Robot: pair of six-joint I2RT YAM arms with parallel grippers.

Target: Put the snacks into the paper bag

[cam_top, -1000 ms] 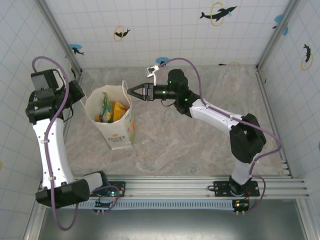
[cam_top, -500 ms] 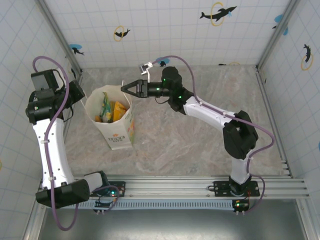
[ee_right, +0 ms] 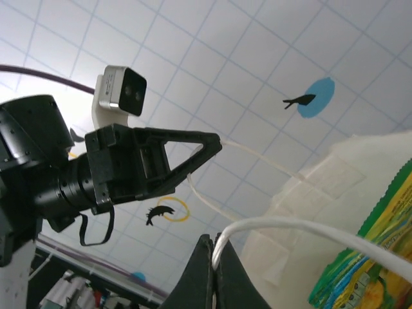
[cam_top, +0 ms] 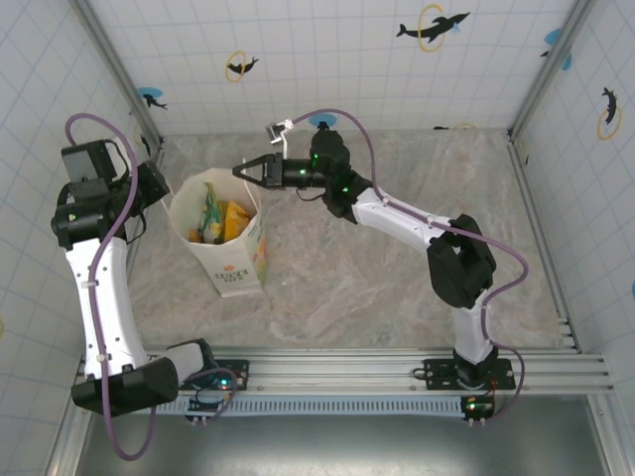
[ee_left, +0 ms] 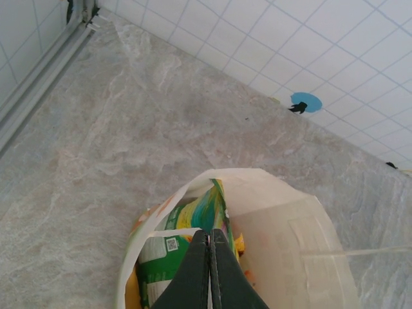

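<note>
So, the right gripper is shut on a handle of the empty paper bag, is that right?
Not empty: the top external view shows snacks inside the paper bag. The right gripper is indeed shut on a handle, as you say.

Walls (cam_top: 327, 59): white sq tiles w/ pale blue grid, on 3 sides. Dolphin-in-ring stickers (cam_top: 433, 27) + blue fish dots (ee_left: 304, 103) on them. Desk (cam_top: 377, 288) top beige-grey marble look, matte. Metal corner posts (cam_top: 117, 69) at back L & R. Alu rail (cam_top: 377, 367) along near edge. Light even, shadows soft.
</note>
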